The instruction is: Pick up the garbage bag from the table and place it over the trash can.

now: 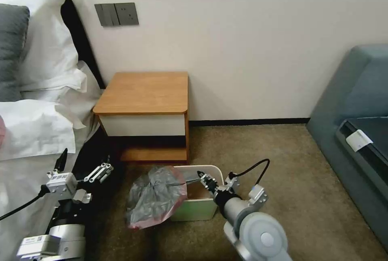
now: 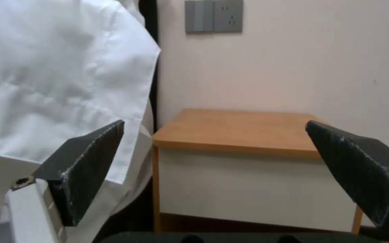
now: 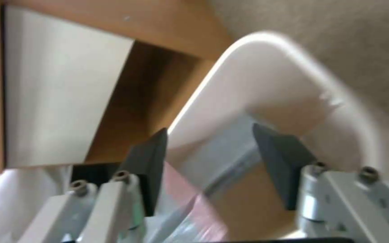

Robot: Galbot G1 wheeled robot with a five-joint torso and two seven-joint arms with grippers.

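Observation:
The grey, crinkly garbage bag (image 1: pixel 155 196) with a pink-red rim is bunched over the left side of the cream trash can (image 1: pixel 195 210), which stands on the carpet in front of the table (image 1: pixel 145 91). My right gripper (image 1: pixel 201 178) hovers over the can's opening at the bag's edge. In the right wrist view its fingers (image 3: pixel 152 168) stand apart, with grey and pink bag film (image 3: pixel 190 202) running between them above the trash can's rim (image 3: pixel 293 57). My left gripper (image 1: pixel 101 172) waits open, low beside the bed, facing the table (image 2: pixel 239 128).
A bed with white pillows (image 1: pixel 40 71) fills the left side, close to my left arm. A grey-blue sofa (image 1: pixel 355 103) stands at the right. Open carpet (image 1: pixel 283 164) lies between the can and the sofa. Wall sockets (image 1: pixel 117 14) sit above the table.

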